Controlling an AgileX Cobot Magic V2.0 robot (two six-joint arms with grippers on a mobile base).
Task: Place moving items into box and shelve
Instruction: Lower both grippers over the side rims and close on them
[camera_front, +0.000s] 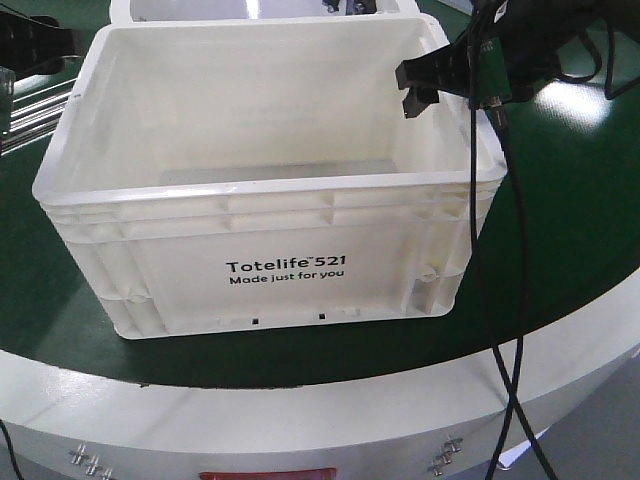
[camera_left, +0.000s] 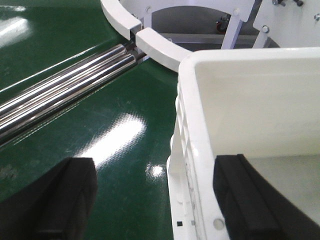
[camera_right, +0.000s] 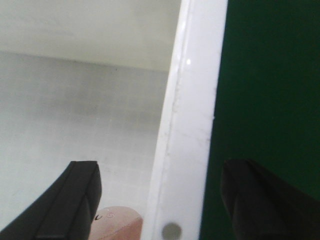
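Table rim (camera_front: 300, 420): white, curved, closest to cam; small bolts along its lower part.
Cables (camera_front: 512, 330): black, drop from R arm past tote's R front corner and down over rim.
Tabletop (camera_front: 580, 220): glossy green, round.
Tote (camera_front: 280, 230): white plastic crate, "Totelife 521" print facing cam. Upright, open top, sits on tabletop near front edge, w/ one gripper at each side wall.
R gripper (camera_right: 160, 200): spread wide, nothing held. Sits above tote's R wall and straddles it: one finger (camera_right: 70, 200) over the inside, the other over green outside, wall rim running betw them. Contact w/ rim: can't tell.
L gripper (camera_left: 160, 200): also wide apart, nothing held. At tote's L wall: one finger (camera_left: 65, 200) over green, the other on the interior side, wall betw them.
Tan thing (camera_right: 117, 225): rounded, at bottom edge of R wrist view, just inside the wall; can't tell what it is.
Steel rods (camera_left: 65, 95): shiny, side by side on green, L of tote, apart from it.
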